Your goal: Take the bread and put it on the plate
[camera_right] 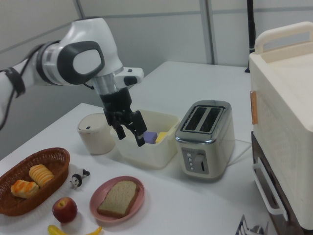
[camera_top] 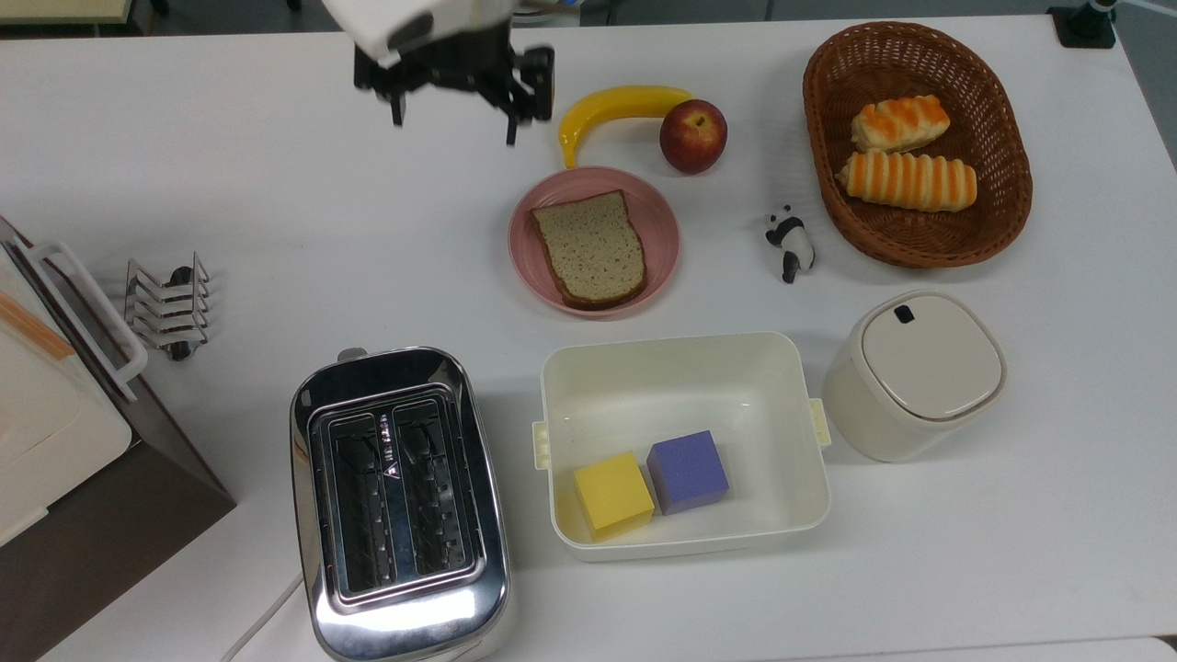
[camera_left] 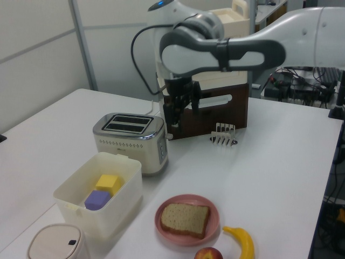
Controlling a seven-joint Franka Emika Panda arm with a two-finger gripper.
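Note:
The bread (camera_top: 590, 248), a brown speckled slice, lies flat on the pink plate (camera_top: 664, 213) at mid-table. The left view has the bread (camera_left: 185, 218) and plate (camera_left: 213, 209) near the bottom edge. In the right view the bread (camera_right: 116, 198) rests on the plate (camera_right: 99, 211) at the front. My gripper (camera_top: 454, 121) hangs open and empty in the air, to the top view's upper left of the plate and well apart from it. It also appears raised above the table in the left view, gripper (camera_left: 183, 115), and in the right view, gripper (camera_right: 130, 136).
A chrome toaster (camera_top: 397, 501) and a cream tub (camera_top: 682, 368) holding a yellow and a purple block sit at the front. A lidded canister (camera_top: 915, 372), a panda figure (camera_top: 789, 242), a basket (camera_top: 1002, 211) of rolls, an apple (camera_top: 692, 135), a banana (camera_top: 607, 106) and a toast rack (camera_top: 167, 305) surround the plate.

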